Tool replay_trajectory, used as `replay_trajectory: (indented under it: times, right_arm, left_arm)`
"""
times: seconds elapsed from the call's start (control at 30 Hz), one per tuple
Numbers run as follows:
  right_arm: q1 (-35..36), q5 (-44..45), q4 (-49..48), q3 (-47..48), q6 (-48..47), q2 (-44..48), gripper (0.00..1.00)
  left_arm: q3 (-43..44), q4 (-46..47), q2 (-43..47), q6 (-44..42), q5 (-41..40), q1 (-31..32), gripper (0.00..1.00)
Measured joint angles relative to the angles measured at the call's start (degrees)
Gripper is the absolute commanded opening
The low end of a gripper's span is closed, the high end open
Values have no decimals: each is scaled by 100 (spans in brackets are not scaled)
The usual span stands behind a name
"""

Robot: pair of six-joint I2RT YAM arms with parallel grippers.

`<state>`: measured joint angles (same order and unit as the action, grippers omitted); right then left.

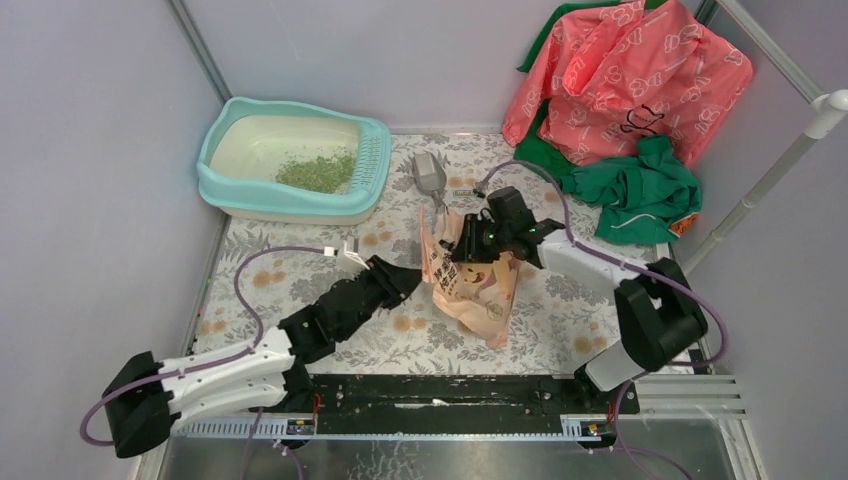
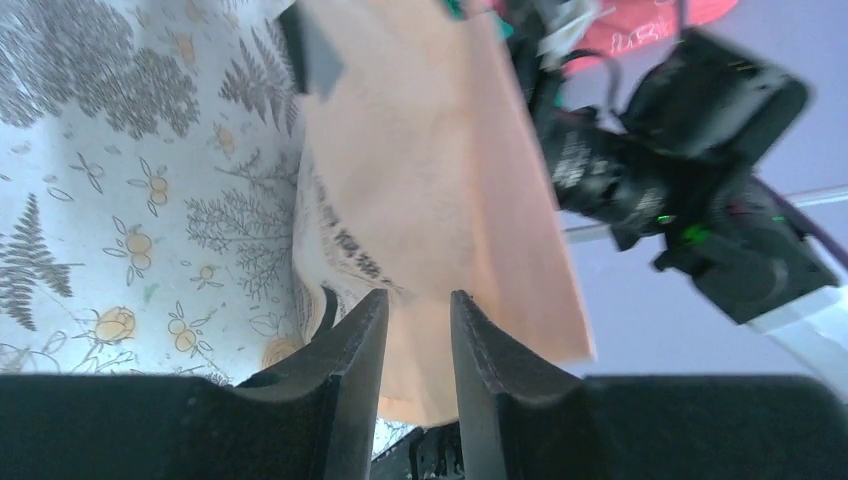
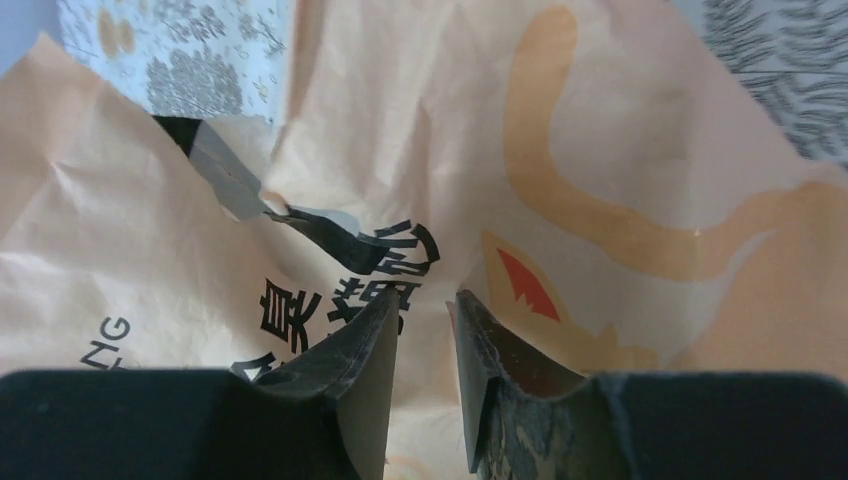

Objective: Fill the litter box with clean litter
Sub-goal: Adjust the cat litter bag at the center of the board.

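Observation:
The turquoise litter box [image 1: 215, 140] with its cream inner pan stands at the back left. A small heap of green clean litter [image 1: 318, 172] lies in its right half. The pink-orange printed bag [image 1: 480, 290] is crumpled on the floral mat at the centre. My left gripper [image 1: 412, 280] is part open and empty at the bag's left edge; in the left wrist view [image 2: 418, 300] the bag [image 2: 430, 150] lies beyond its fingers. My right gripper [image 1: 462, 248] is part open over the bag's top; in the right wrist view [image 3: 428, 300] the printed bag [image 3: 640, 150] fills the frame.
A grey scoop [image 1: 428, 178] lies on the mat between the litter box and the bag. A pile of pink cloth [image 1: 620, 70] and green cloth [image 1: 640, 190] sits at the back right. Walls close in the left and back sides. A white pole [image 1: 770, 180] stands at the right.

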<state>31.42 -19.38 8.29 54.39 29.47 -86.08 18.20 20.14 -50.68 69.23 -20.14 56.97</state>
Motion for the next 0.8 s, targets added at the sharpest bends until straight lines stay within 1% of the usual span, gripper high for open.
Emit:
replay_trajectory:
  times: [0.07, 0.17, 0.27, 0.43, 0.57, 0.8]
  right_arm:
    - [111, -44, -170, 0, 46, -332, 34]
    - [304, -79, -417, 9, 122, -767, 34]
    - [404, -81, -640, 13, 168, -1021, 35]
    - [426, -85, -693, 184, 188, -1233, 36]
    - [435, -125, -737, 365, 186, -1281, 37]
    - [498, -129, -581, 745, 111, -1281, 38]
  left_arm:
    - [297, -660, 297, -142, -157, 31, 37]
    - [553, -1414, 476, -254, -385, 153, 37]
    - [570, -1930, 511, -282, -568, 372, 37]
    - [745, -2669, 509, -334, -861, 608, 37]
    - [1091, -2883, 424, -420, -951, 704, 37]
    - [1805, -2922, -249, -608, -1108, 1158, 38]
